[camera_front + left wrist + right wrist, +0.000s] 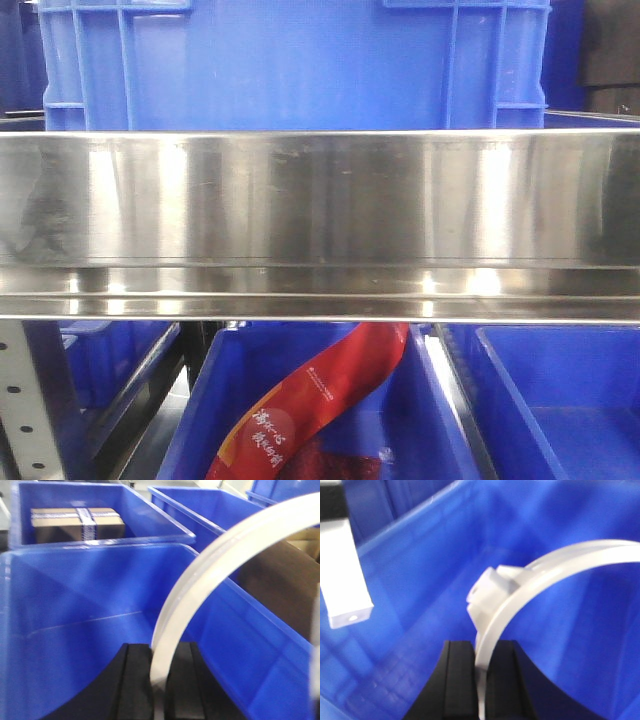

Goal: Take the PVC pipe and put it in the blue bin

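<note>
PVC pipe (220,565) in both end effectors

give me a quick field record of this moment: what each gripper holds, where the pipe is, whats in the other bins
left gripper: left gripper shut on the PVC pipe
right gripper: right gripper shut on the same pipe, beside a blocky fitting on the arc
pipe position: white arc held over the blue bin, not yet released
other object: flat squared white piece with a small hole, hanging at upper left of the right wrist view
other bins: taped cardboard box in the far bin; red package in a lower bin under the steel shelf
</note>
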`<state>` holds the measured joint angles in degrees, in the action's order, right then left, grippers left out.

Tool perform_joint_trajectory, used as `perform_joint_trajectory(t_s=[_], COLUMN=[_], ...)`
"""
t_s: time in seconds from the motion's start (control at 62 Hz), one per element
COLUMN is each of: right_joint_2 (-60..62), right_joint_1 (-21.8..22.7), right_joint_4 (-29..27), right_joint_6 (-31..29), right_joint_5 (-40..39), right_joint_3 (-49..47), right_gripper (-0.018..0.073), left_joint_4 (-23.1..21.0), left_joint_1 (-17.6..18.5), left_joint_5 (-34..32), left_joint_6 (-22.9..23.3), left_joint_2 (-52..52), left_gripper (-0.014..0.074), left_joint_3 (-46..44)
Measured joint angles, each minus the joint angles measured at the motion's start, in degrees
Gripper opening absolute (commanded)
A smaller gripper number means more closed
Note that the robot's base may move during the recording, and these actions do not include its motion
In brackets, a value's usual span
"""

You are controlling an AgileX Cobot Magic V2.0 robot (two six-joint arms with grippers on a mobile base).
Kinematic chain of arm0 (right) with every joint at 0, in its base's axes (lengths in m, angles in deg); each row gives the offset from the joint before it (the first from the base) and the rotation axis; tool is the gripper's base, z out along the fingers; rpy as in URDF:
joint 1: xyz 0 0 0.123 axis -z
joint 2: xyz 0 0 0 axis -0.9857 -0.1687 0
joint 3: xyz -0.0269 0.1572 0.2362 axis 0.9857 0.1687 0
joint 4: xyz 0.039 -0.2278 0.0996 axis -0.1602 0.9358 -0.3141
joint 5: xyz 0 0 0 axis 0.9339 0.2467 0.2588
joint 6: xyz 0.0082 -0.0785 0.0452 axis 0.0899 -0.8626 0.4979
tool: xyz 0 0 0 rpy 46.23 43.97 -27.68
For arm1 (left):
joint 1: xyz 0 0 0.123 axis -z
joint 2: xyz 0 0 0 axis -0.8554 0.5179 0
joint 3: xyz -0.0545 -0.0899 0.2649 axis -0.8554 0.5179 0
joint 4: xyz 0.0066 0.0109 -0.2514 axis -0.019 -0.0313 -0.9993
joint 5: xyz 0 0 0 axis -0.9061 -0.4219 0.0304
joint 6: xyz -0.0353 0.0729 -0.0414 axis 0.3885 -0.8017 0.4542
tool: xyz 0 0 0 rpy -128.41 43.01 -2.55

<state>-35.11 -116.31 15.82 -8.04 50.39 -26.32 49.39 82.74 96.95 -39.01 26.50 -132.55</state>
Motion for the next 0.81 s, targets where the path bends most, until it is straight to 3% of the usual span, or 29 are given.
perform_joint_trajectory(t_s=[0.21, 0.435, 0.645, 0.742, 0.806], right_joint_2=[-0.42, -0.89, -1.21, -1.58, -1.79], right_joint_1=[0.21, 4.62, 5.48, 5.48, 5.48], right_joint_4=[-1.7, -9.9, -11.26, -11.38, -11.38], right_joint_6=[-6.51, -7.11, -7.13, -7.23, -7.23], right_joint_5=[3.75, 1.66, 0.23, -0.52, -0.67], right_joint_3=[-2.82, -3.34, -3.34, -3.44, -3.44], right_gripper=[-0.0162, -0.0162, -0.0158, -0.0071, 0.0067], left_joint_4=[-0.12, -0.12, 0.85, 1.2, 1.2], left_joint_1=[0.23, 0.23, 0.23, 0.23, 0.23], left_joint_5=[0.0, 0.0, -0.13, -0.59, -0.71], left_joint_6=[0.0, 0.0, 0.0, 0.0, 0.0], left_joint_2=[0.0, 0.44, 1.17, 1.56, 1.7], left_gripper=[-0.0111, -0.0111, -0.0097, 0.0001, 0.0099], left_joint_3=[-0.1, -0.12, -0.12, -0.22, -0.22])
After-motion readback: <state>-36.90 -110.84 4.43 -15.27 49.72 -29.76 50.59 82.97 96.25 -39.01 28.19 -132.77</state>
